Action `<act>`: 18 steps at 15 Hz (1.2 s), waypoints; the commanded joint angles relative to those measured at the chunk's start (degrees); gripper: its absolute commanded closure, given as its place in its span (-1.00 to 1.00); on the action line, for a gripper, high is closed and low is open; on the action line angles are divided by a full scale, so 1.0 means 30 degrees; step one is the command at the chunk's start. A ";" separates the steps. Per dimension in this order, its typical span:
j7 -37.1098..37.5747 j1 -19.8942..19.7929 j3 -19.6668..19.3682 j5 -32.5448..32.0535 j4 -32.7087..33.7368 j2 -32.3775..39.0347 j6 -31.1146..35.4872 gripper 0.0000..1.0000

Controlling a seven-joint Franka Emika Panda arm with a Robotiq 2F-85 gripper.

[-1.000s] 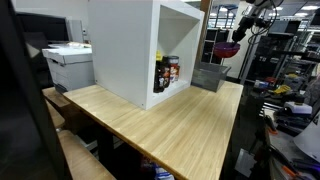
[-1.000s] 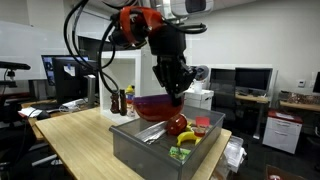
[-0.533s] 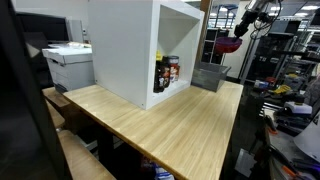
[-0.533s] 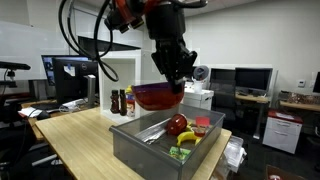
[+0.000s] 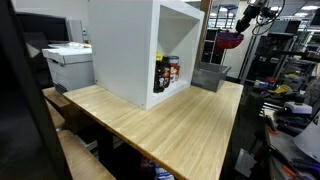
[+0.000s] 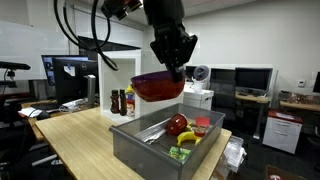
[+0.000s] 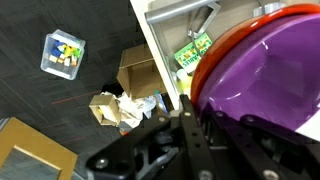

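Grip looks firm: my gripper (image 6: 173,70) has its fingers pinched narrow on the rim of the red bowl (image 6: 157,87). The bowl hangs in the air, tilted a little and touching nothing else. In the wrist view it fills the right side, with a corner of the bin (image 7: 185,22) showing past it. Below the bowl, the grey bin sits on the table (image 6: 70,130); I can see an apple (image 6: 178,124) and a banana (image 6: 188,138) inside. Farther off, bottles (image 6: 123,101) stand in the white cabinet (image 5: 130,50).
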 commanded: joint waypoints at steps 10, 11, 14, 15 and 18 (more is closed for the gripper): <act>0.1047 0.0940 -0.0149 -0.1237 0.1554 -0.0831 -0.1456 0.95; 0.1084 0.1036 -0.0124 -0.1289 0.1663 -0.0830 -0.1533 0.95; 0.1161 0.1267 -0.0064 -0.1422 0.1925 -0.0817 -0.1658 0.95; 0.1189 0.1327 -0.0043 -0.1484 0.1959 -0.0835 -0.1656 0.95; 0.1351 0.1528 0.0070 -0.1633 0.2018 -0.0994 -0.1667 0.95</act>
